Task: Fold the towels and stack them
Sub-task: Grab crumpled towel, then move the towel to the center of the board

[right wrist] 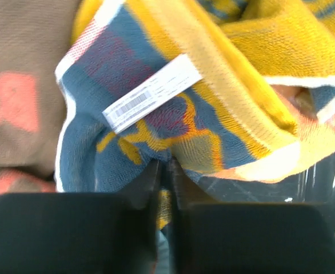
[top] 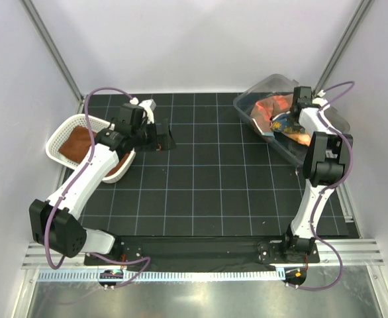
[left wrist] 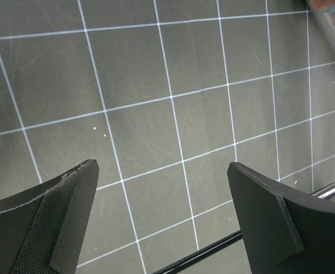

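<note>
Two tools: the left tool point(left wrist: 162, 168) hangs open over the counter point(left wrist: 156, 85) near the rust-brown towel point(top: 80, 142) in the basket point(top: 60, 130). Farther off, the right tool point(right wrist: 164, 171) pinches a blue-and-yellow towel point(right wrist: 224, 114) in the clear bin point(top: 260, 86), where the spotted brown towel point(right wrist: 24, 57) touching it might drag out too.

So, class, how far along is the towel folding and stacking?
Not done yet: one rust-brown towel lies in the white mesh basket. In hand: the right gripper pinches a blue-and-yellow patterned towel inside the clear plastic bin. Left: other orange cloths there; the left gripper hangs open, empty.
</note>
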Available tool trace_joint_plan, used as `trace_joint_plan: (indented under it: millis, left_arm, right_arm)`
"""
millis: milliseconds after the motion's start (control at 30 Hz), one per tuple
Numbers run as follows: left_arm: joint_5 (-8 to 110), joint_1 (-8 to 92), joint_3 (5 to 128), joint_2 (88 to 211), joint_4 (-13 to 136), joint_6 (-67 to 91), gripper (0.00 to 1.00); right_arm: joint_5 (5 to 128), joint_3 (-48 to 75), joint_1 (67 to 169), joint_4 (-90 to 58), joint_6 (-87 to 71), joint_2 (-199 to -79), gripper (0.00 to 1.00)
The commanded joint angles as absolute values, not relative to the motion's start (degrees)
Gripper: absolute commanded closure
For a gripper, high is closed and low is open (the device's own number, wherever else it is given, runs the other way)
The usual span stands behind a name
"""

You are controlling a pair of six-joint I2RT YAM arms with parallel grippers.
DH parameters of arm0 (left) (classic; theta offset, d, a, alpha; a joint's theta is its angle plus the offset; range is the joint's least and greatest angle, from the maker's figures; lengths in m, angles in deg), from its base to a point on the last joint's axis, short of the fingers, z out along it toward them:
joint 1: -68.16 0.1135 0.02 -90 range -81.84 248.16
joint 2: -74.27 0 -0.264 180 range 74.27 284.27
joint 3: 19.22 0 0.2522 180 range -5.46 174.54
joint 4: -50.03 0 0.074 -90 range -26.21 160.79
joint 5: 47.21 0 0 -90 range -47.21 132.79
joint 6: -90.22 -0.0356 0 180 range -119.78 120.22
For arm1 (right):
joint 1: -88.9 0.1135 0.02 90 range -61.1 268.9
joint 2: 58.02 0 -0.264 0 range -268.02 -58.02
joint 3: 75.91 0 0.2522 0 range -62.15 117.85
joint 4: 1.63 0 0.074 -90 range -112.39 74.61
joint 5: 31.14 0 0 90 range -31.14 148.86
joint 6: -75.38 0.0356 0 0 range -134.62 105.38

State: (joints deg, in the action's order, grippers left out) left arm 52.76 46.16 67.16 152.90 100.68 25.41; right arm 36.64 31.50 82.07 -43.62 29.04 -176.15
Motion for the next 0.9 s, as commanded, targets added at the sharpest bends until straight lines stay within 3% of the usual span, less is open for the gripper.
trace_joint_plan:
  millis: [0,33,333,467,600,733,867]
  left_arm:
    - [51.32,46.28,67.57,152.23,98.69,26.24,0.00]
    - [50.62,46.19,67.66,151.53,98.69,26.33,0.01]
    - [57.79,52.77,74.16,148.18,89.29,31.68,0.01]
    - [67.38,59.44,76.71,148.71,90.42,34.33,0.00]
    - [66.97,60.08,74.52,146.00,92.96,31.61,0.00]
    - [60.98,60.08,70.14,143.35,97.98,29.41,0.01]
    - [60.63,60.08,65.04,141.94,101.05,27.03,0.05]
  right_arm:
    - [38.37,30.75,80.12,-39.12,30.92,-173.16,0.95]
    - [39.77,30.84,79.25,-38.60,30.30,-172.64,0.99]
    - [63.92,34.00,80.72,-44.81,16.78,-153.69,0.99]
    - [72.47,34.44,88.61,-50.54,13.69,-145.58,0.99]
    - [67.84,32.78,102.65,-55.62,12.89,-139.07,0.99]
    - [66.16,17.00,111.22,-50.47,16.84,-130.55,0.99]
    - [69.05,-7.68,115.09,-40.80,19.57,-124.56,0.99]
